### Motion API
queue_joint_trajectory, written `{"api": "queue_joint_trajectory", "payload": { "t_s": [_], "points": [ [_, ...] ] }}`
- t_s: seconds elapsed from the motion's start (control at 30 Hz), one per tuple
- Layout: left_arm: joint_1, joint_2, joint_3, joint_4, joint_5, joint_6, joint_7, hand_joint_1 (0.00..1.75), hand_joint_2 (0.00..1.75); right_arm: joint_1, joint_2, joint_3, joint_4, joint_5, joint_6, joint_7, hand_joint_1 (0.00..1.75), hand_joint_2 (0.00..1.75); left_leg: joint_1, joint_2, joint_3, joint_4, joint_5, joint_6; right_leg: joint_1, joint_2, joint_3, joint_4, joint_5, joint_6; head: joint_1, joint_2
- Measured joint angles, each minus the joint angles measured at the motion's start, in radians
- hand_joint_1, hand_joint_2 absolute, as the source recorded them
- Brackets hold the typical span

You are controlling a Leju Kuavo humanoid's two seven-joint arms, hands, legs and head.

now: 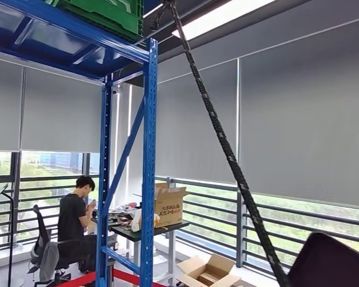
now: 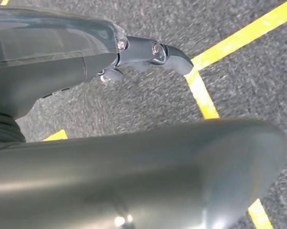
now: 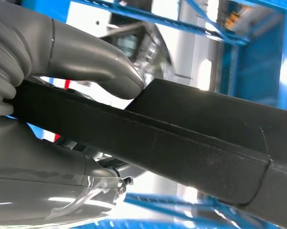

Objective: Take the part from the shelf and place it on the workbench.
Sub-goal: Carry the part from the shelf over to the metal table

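Note:
The part (image 3: 207, 138) is a long flat black panel with a textured face. My right hand (image 3: 44, 167) grips one end of it, thumb on one face and fingers on the other. One dark corner of the part (image 1: 330, 263) rises into the head view at the lower right. The blue steel shelf (image 1: 149, 167) stands left of centre, with a green crate (image 1: 110, 15) on its top level. My left hand (image 2: 55, 62) hangs over grey floor with its fingers apart and nothing in it.
A black braided rope (image 1: 222, 143) slants across the middle of the head view. Behind the shelf a person (image 1: 73, 221) sits at a dark table (image 1: 123, 232) with a cardboard box (image 1: 168, 206) on it. An open carton (image 1: 206, 272) lies on the floor. Yellow floor lines (image 2: 203, 95) run below my left hand.

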Motion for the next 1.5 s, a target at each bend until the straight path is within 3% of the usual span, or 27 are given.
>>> {"api": "queue_joint_trajectory", "payload": {
  "t_s": [0.07,0.13,0.2,0.23,0.27,0.3,0.33,0.4,0.47,0.5,0.57,0.63,0.7,0.77,0.8,0.83,0.93,1.0,1.07,1.1,1.17,1.27,1.3,1.33,1.37,1.43,1.5],
  "points": [
    [-0.006,-0.001,0.001,0.000,0.001,-0.005,-0.004,0.00,1.75,-0.004,-0.002,0.032,0.009,0.018,-0.019,-0.004,1.75,1.75,0.000,0.013,0.003,-0.006,0.002,0.010,-0.003,0.005,-0.004,0.002,-0.001,0.009,0.000,0.000],
    [-0.012,-0.002,0.001,0.000,-0.003,-0.010,-0.006,0.00,1.75,-0.013,-0.007,0.053,0.014,0.024,-0.038,-0.010,1.75,1.75,0.003,0.028,0.007,-0.010,0.005,0.022,-0.002,-0.030,-0.018,0.037,-0.026,0.021,0.000,0.000],
    [-0.013,-0.004,0.001,0.000,-0.006,-0.011,-0.007,0.00,1.75,-0.023,-0.015,0.061,0.015,0.024,-0.051,-0.012,1.75,1.75,0.003,0.046,0.011,-0.012,0.003,0.029,-0.005,-0.074,-0.071,0.153,-0.087,0.032,0.000,0.000],
    [-0.012,-0.005,0.001,0.000,-0.007,-0.011,-0.007,0.00,1.75,-0.025,-0.021,0.063,0.016,0.024,-0.055,-0.012,1.75,1.75,0.002,0.055,0.013,-0.012,0.002,0.030,-0.007,-0.084,-0.104,0.221,-0.114,0.035,0.000,0.000],
    [-0.011,-0.007,0.001,0.000,-0.007,-0.011,-0.007,0.00,1.75,-0.026,-0.026,0.063,0.016,0.023,-0.058,-0.012,1.75,1.75,0.002,0.065,0.014,-0.012,0.000,0.030,-0.009,-0.088,-0.131,0.274,-0.130,0.038,0.000,0.000],
    [-0.012,-0.010,0.001,0.000,-0.007,-0.011,-0.007,0.00,1.75,-0.026,-0.032,0.064,0.016,0.021,-0.060,-0.011,1.75,1.75,0.002,0.074,0.016,-0.012,-0.002,0.029,-0.010,-0.091,-0.139,0.288,-0.124,0.039,0.000,0.000],
    [-0.013,-0.014,0.001,0.000,-0.007,-0.012,-0.007,0.00,1.75,-0.028,-0.038,0.064,0.016,0.020,-0.061,-0.009,1.75,1.75,0.002,0.082,0.019,-0.012,-0.005,0.028,-0.010,-0.093,-0.127,0.260,-0.099,0.039,0.000,0.000],
    [-0.015,-0.024,0.001,0.000,-0.007,-0.015,-0.007,0.00,1.75,-0.035,-0.048,0.064,0.013,0.017,-0.063,-0.004,1.75,1.75,0.001,0.097,0.029,-0.013,-0.012,0.023,-0.006,-0.117,-0.059,0.121,-0.028,0.032,0.000,0.000],
    [-0.017,-0.032,0.000,0.001,-0.007,-0.018,-0.008,0.00,1.75,-0.045,-0.054,0.064,0.008,0.017,-0.064,0.000,1.75,1.75,-0.002,0.110,0.036,-0.015,-0.017,0.016,0.006,-0.148,-0.007,0.014,0.007,0.021,0.000,0.000],
    [-0.017,-0.036,0.000,0.001,-0.007,-0.018,-0.008,0.00,1.75,-0.048,-0.056,0.064,0.006,0.016,-0.066,0.003,1.75,1.75,-0.003,0.117,0.038,-0.017,-0.019,0.011,0.011,-0.154,-0.001,-0.002,0.006,0.017,0.000,0.000],
    [-0.018,-0.045,0.000,0.001,-0.010,-0.019,-0.008,0.00,1.75,-0.050,-0.060,0.062,-0.001,0.016,-0.071,0.014,1.75,1.75,-0.004,0.132,0.043,-0.023,-0.022,0.002,0.010,-0.137,-0.002,-0.010,0.009,0.008,0.000,0.000],
    [-0.021,-0.055,-0.001,0.002,-0.017,-0.020,-0.005,0.00,1.75,-0.051,-0.064,0.061,-0.011,0.016,-0.074,0.027,1.75,1.75,-0.003,0.114,0.037,-0.003,-0.044,-0.003,0.005,-0.120,0.003,-0.023,0.016,-0.005,0.000,0.000],
    [-0.021,-0.062,-0.002,0.003,-0.023,-0.021,0.002,0.00,1.75,-0.051,-0.067,0.061,-0.016,0.017,-0.078,0.037,1.75,1.75,-0.003,0.077,-0.010,0.097,-0.099,-0.004,0.003,-0.104,0.008,-0.029,0.018,-0.014,0.000,0.000],
    [-0.017,-0.067,-0.004,0.005,-0.027,-0.021,0.010,0.00,1.75,-0.044,-0.070,0.061,-0.017,0.017,-0.082,0.045,1.75,1.75,-0.004,0.061,-0.079,0.228,-0.145,-0.004,0.005,-0.084,0.009,-0.029,0.017,-0.017,0.000,0.000],
    [-0.015,-0.069,-0.004,0.006,-0.028,-0.021,0.013,0.00,1.75,-0.040,-0.072,0.061,-0.017,0.016,-0.082,0.048,1.75,1.75,-0.004,0.058,-0.100,0.258,-0.143,-0.004,0.005,-0.072,0.010,-0.028,0.016,-0.018,0.000,0.000],
    [-0.014,-0.071,-0.005,0.006,-0.030,-0.020,0.016,0.00,1.75,-0.036,-0.073,0.061,-0.017,0.016,-0.083,0.051,1.75,1.75,-0.003,0.057,-0.101,0.247,-0.120,-0.004,0.005,-0.060,0.011,-0.027,0.015,-0.017,0.000,0.000],
    [-0.015,-0.073,-0.006,0.007,-0.034,-0.016,0.026,0.00,1.75,-0.025,-0.079,0.060,-0.020,0.017,-0.092,0.057,1.75,1.75,0.002,0.025,-0.035,0.069,-0.011,-0.001,0.003,-0.025,0.013,-0.012,0.004,-0.008,0.000,0.000],
    [-0.014,-0.073,-0.006,0.007,-0.034,-0.009,0.034,0.00,1.75,-0.014,-0.086,0.058,-0.024,0.022,-0.099,0.059,1.75,1.75,0.004,0.003,-0.010,0.009,0.007,0.003,0.003,-0.008,0.006,-0.002,0.000,0.002,0.000,0.000],
    [-0.015,-0.074,-0.006,0.007,-0.031,0.000,0.041,0.00,1.75,0.003,-0.096,0.052,-0.030,0.031,-0.106,0.058,1.75,1.75,0.001,0.009,-0.008,0.006,0.005,0.011,0.001,0.005,0.002,-0.002,0.000,0.010,0.000,0.000],
    [-0.016,-0.074,-0.006,0.007,-0.029,0.004,0.044,0.00,1.75,0.012,-0.101,0.047,-0.034,0.037,-0.109,0.056,1.75,1.75,0.002,0.016,-0.007,0.004,0.006,0.017,0.001,0.002,0.001,0.001,-0.003,0.014,0.000,0.000],
    [-0.016,-0.074,-0.006,0.008,-0.026,0.011,0.050,0.00,1.75,0.024,-0.110,0.037,-0.044,0.046,-0.115,0.049,1.75,1.75,0.004,0.032,-0.002,-0.001,0.008,0.029,0.000,-0.029,-0.019,0.048,-0.035,0.025,0.000,0.000],
    [-0.011,-0.073,-0.006,0.008,-0.022,0.017,0.057,0.00,1.75,0.038,-0.117,0.023,-0.049,0.047,-0.122,0.031,1.75,1.75,0.001,0.061,0.001,-0.002,0.005,0.037,-0.007,-0.080,-0.111,0.235,-0.118,0.038,-0.001,0.000],
    [-0.010,-0.073,-0.006,0.008,-0.022,0.016,0.058,0.00,1.75,0.045,-0.117,0.018,-0.049,0.045,-0.123,0.024,1.75,1.75,0.001,0.070,0.002,-0.002,0.003,0.037,-0.010,-0.085,-0.133,0.276,-0.127,0.041,-0.001,0.000],
    [-0.010,-0.073,-0.006,0.008,-0.024,0.013,0.058,0.00,1.75,0.050,-0.117,0.014,-0.049,0.043,-0.124,0.017,1.75,1.75,0.000,0.078,0.003,-0.002,0.002,0.036,-0.012,-0.089,-0.135,0.279,-0.116,0.043,-0.001,0.000],
    [-0.011,-0.073,-0.006,0.008,-0.027,0.009,0.058,0.00,1.75,0.053,-0.117,0.009,-0.049,0.040,-0.122,0.009,1.75,1.75,0.000,0.086,0.006,-0.002,0.000,0.035,-0.014,-0.093,-0.117,0.239,-0.088,0.043,-0.001,0.000],
    [-0.011,-0.073,-0.007,0.008,-0.032,0.006,0.055,0.00,1.75,0.055,-0.115,0.002,-0.049,0.037,-0.117,-0.004,1.75,1.75,-0.001,0.099,0.014,-0.003,-0.006,0.028,-0.010,-0.124,-0.045,0.097,-0.023,0.039,0.000,0.000],
    [-0.011,-0.071,-0.007,0.008,-0.033,0.008,0.047,0.00,1.75,0.055,-0.108,-0.001,-0.050,0.040,-0.113,-0.012,1.75,1.75,-0.004,0.110,0.020,-0.005,-0.011,0.018,-0.001,-0.149,-0.001,0.008,0.003,0.030,0.000,0.000]
  ]
}}
